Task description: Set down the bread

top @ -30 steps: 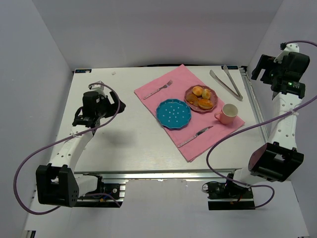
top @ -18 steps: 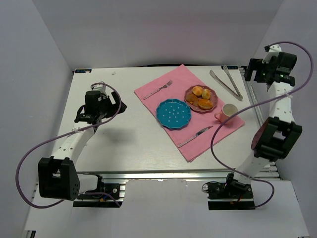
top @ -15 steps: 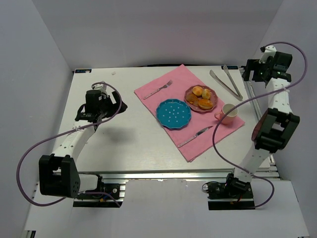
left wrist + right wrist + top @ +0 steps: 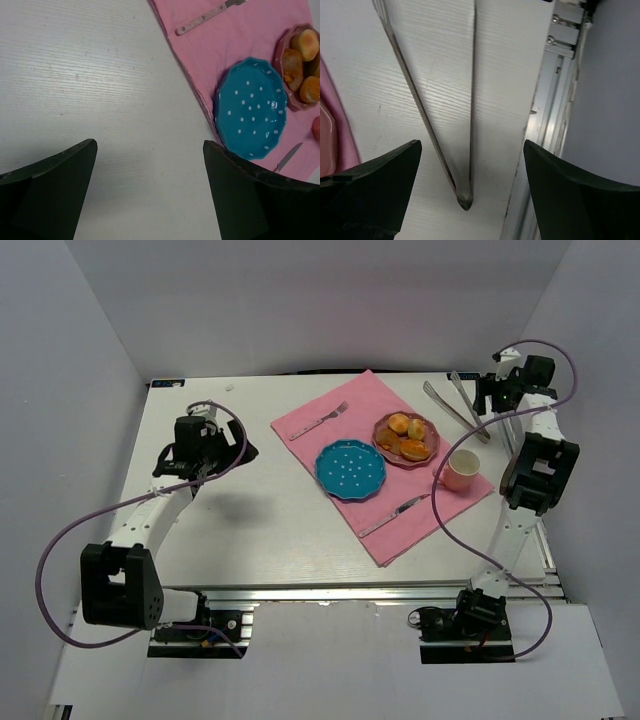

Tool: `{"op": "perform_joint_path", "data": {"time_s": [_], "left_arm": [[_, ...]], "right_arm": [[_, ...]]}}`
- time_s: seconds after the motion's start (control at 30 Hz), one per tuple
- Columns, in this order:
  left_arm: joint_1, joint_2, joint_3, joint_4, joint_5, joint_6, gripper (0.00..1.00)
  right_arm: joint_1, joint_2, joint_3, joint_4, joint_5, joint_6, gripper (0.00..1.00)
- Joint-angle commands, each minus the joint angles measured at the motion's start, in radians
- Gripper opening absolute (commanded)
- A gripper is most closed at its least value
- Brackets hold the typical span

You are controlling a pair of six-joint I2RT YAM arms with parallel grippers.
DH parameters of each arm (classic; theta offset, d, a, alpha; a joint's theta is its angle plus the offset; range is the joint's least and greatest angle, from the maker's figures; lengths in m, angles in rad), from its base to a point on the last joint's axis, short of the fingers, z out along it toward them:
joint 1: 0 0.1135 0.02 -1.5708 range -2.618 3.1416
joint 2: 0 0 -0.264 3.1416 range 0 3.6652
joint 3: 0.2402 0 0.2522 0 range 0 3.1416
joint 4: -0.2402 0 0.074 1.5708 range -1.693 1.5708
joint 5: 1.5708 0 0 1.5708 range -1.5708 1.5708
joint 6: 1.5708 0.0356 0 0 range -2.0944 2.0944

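Two small golden buns, the bread [image 4: 399, 424], lie with darker pastry pieces [image 4: 412, 448] on a maroon plate [image 4: 433, 432] at the far right of a pink mat. One bun [image 4: 306, 44] shows at the left wrist view's top right. The blue dotted plate [image 4: 351, 469] beside it holds nothing. My left gripper [image 4: 232, 451] hovers open over bare table left of the mat, nothing between its fingers [image 4: 149, 144]. My right gripper [image 4: 487, 396] is open above the closed end of metal tongs [image 4: 465, 197] at the table's far right edge.
On the pink mat [image 4: 385, 530] lie a fork [image 4: 320, 421] and a knife [image 4: 395, 514], with a pink cup [image 4: 461, 470] at its right edge. The tongs [image 4: 455, 408] lie beyond the cup. An aluminium rail [image 4: 555, 100] borders the table's right edge.
My right arm has swung from high on the right inward and down to the far right corner, over the tongs. My left gripper has edged slightly farther up the table.
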Motion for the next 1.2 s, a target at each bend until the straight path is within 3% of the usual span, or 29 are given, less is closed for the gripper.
{"op": "perform_joint_path", "data": {"time_s": [0.0,0.57,1.17], "left_arm": [[-0.003,0.018,0.028,-0.02,-0.015,0.02,0.98],[-0.003,0.064,0.032,-0.032,-0.035,0.027,0.98],[-0.003,0.088,0.031,-0.035,-0.037,0.029,0.98]], "right_arm": [[0.042,0.031,0.051,0.046,-0.025,-0.071,0.89],[0.082,0.144,0.079,0.131,0.071,-0.117,0.89],[0.06,0.253,0.178,-0.014,-0.035,-0.137,0.89]]}}
